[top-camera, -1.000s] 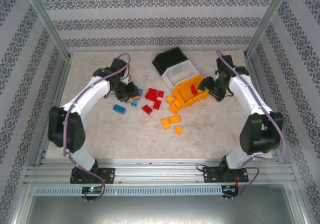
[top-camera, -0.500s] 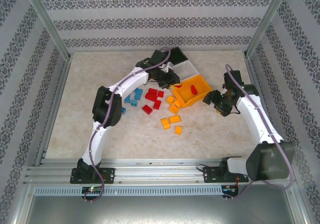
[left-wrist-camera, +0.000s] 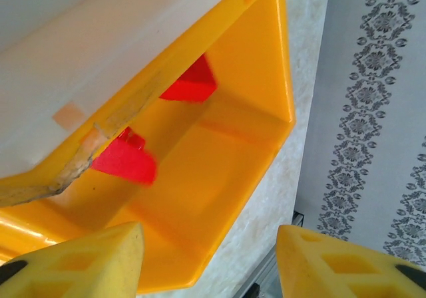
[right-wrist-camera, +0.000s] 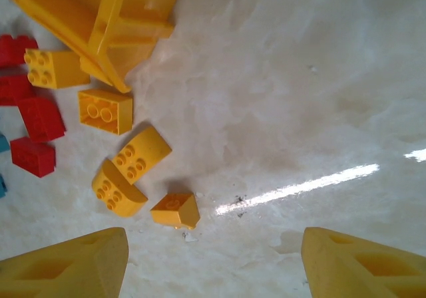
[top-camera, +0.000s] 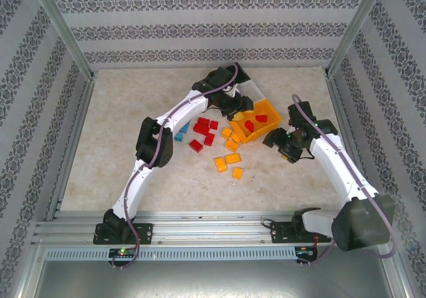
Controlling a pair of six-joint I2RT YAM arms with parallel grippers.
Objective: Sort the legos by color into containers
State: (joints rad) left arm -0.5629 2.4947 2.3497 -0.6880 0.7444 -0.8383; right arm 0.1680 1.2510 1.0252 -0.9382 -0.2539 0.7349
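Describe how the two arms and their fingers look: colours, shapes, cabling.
The left arm and right arm have white link shells with black joints and black bases bolted to a metal rail. A purplish-grey cable runs loosely along each. The fingers are yellow wedge-shaped blocks with recessed cut-outs and black at the outer edges.

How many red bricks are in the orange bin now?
2. One red brick lies midway along the orange bin; another sits deeper, both beside the white bin. The rim may hide more.
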